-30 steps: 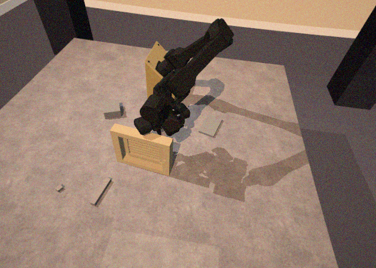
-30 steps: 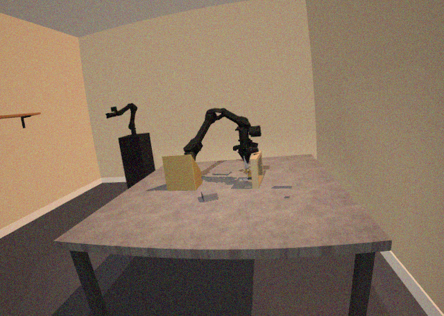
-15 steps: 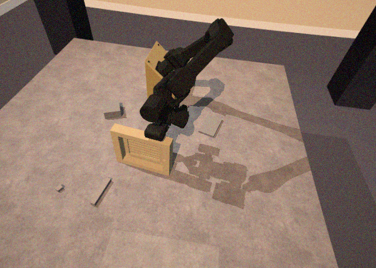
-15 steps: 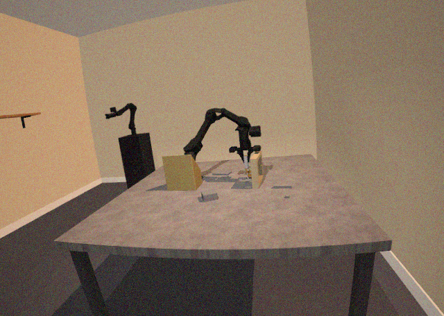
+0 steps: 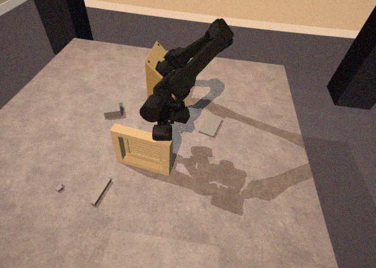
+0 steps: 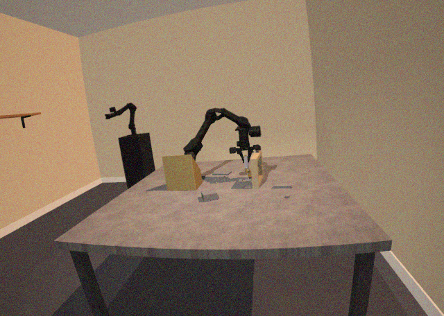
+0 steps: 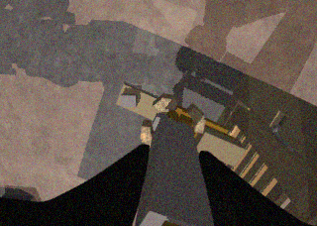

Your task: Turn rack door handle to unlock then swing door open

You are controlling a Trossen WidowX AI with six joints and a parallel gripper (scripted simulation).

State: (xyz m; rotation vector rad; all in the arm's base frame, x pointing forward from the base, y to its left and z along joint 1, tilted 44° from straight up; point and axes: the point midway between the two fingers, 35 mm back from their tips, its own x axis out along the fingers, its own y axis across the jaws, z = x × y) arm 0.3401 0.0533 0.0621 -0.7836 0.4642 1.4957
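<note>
We had the claw (image 5: 162, 132) (image 6: 247, 170) (image 7: 173, 155) pinching the handle (image 6: 249, 179) (image 7: 181, 115), presumably so a firm squeeze could carry the unlocking turn.

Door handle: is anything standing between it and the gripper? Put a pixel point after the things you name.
Nothing visible does: the gripper (image 6: 246, 168) (image 7: 173, 155) appears shut on the handle (image 6: 248, 179) (image 7: 182, 114). The top view hides the contact behind the arm and rack.

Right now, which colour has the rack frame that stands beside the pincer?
Light yellowish tan, like pale wood; the rack frame shows best in the top view.
</note>
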